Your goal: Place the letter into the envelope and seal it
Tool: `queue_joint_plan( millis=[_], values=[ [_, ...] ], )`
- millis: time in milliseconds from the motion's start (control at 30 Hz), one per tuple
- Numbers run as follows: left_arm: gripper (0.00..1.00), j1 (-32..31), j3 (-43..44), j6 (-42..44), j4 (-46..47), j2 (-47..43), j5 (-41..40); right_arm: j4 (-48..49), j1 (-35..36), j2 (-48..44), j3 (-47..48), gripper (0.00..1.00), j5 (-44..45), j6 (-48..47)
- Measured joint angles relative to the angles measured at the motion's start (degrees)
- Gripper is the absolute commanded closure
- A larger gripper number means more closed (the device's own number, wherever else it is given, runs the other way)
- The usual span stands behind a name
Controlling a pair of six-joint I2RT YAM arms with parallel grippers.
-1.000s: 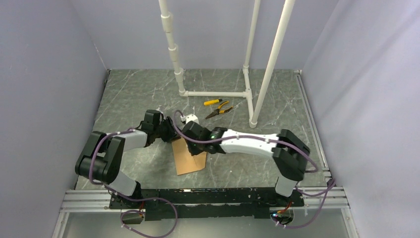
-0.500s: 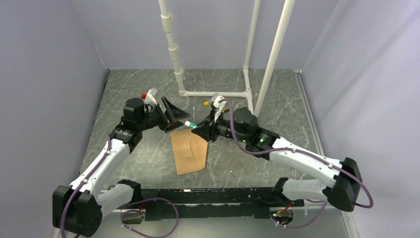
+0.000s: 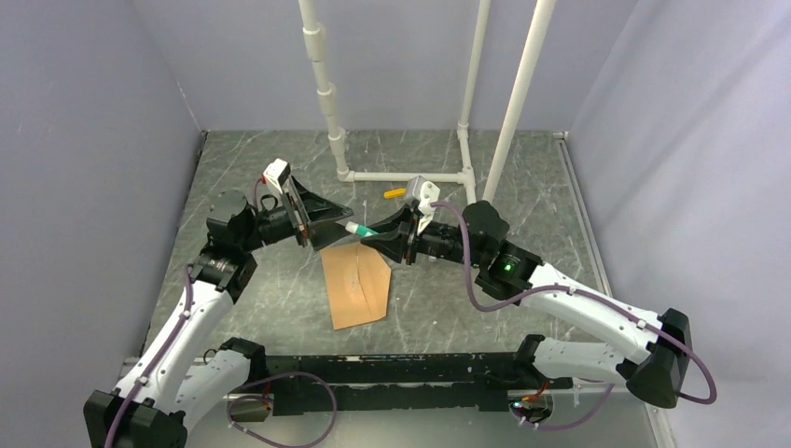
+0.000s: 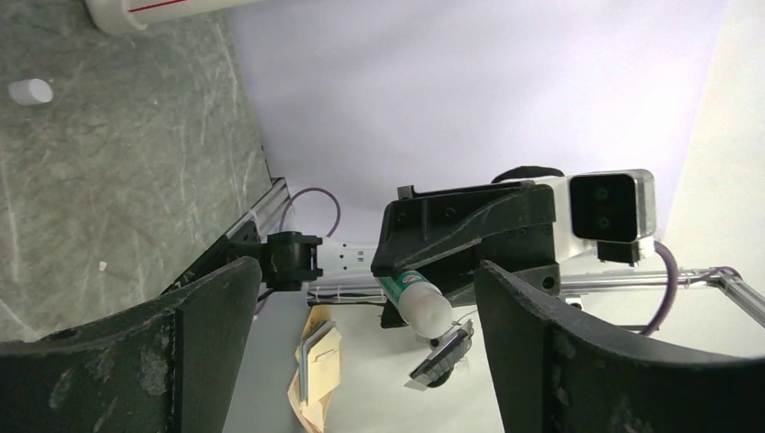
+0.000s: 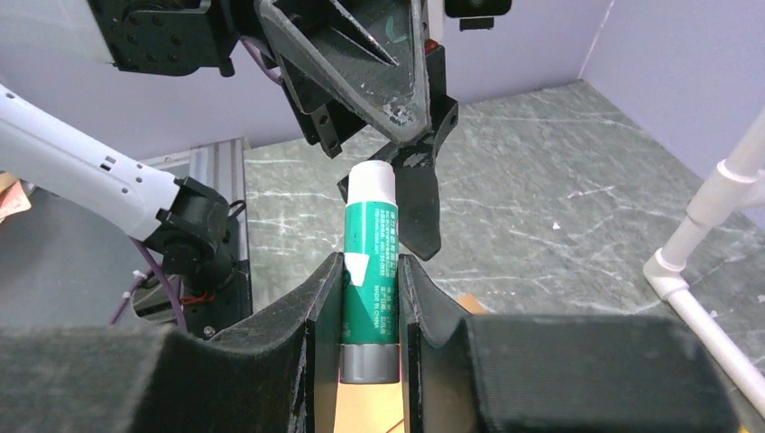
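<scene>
Right end effector (image 5: 370,271) is narrowly closed on a green glue stick (image 5: 367,244), fingers pressed to both sides of the barrel, with the white cap (image 5: 373,185) pointing out towards the other arm. The left end effector (image 4: 365,271) is spread fully wide and holds nothing. The cap sits in the gap between its fingers (image 4: 207,316), near one tip; I cannot tell whether they touch. Both hang above the desk (image 3: 252,177). Below them the brown envelope (image 3: 356,285) lies flat on the desk. Whether the letter is inside cannot be made out.
</scene>
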Motion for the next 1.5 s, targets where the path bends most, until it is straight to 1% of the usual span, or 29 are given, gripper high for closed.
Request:
queue_joint_plan(
  millis=[67,233,267,367,500,633,800,1000,1100,1267,1300,1367,1400,1433,1500],
  values=[
    [0.08,0.0,0.5,-0.9,0.1,-0.5,0.2,0.0,0.0,-0.7,0.0,1.0,-0.9,-0.7],
    [0.25,0.0,1.0,-2.0,0.5,-0.5,1.7,-1.3,0.0,-1.1,0.7,1.0,-2.6,-1.9],
    [0.27,0.0,1.0,-1.9,0.5,-0.4,2.2,-2.3,0.0,-0.9,1.4,1.0,-3.2,-2.4],
    [0.29,0.0,1.6,-1.5,-0.5,-0.3,3.7,-5.2,0.0,0.8,4.5,1.0,-4.6,-3.8],
    [0.26,0.0,4.3,1.4,-3.8,-0.4,5.5,-8.7,0.0,2.1,7.1,1.0,-6.3,-5.6],
    [0.29,0.0,5.6,3.8,-5.8,-1.2,7.2,-13.0,0.0,3.5,9.7,1.0,-7.5,-7.5],
    [0.4,-0.1,5.6,5.3,-7.6,-1.4,8.8,-16.5,0.0,4.5,11.4,1.0,-8.3,-9.0],
    [0.5,-0.1,6.0,7.2,-10.0,-1.3,10.2,-18.6,0.0,6.3,13.3,1.0,-9.0,-9.7],
    [0.6,-0.2,6.1,8.0,-10.9,-1.3,10.5,-19.0,0.0,6.9,13.3,1.0,-9.0,-9.8],
    [0.71,-0.2,6.1,9.4,-12.6,-1.2,10.4,-18.9,0.0,7.0,13.6,1.0,-9.4,-9.8],
    [0.75,-0.2,6.1,9.4,-12.8,-1.2,10.4,-18.8,0.0,7.0,13.7,1.0,-9.4,-9.7],
    [0.88,-0.2,6.1,9.8,-12.8,-1.3,10.4,-18.8,0.0,7.0,13.7,1.0,-9.5,-9.7],
    [0.95,-0.2,6.1,9.8,-12.8,-1.3,10.4,-18.8,0.0,7.0,13.7,0.97,-9.6,-9.6],
    [0.97,-0.2,6.1,9.7,-12.7,-1.3,10.5,-18.8,0.0,7.0,13.7,0.91,-9.7,-9.6],
    [0.97,-0.2,6.1,9.4,-12.3,-1.3,10.4,-18.8,0.0,7.0,13.7,0.69,-9.7,-9.3]
  ],
)
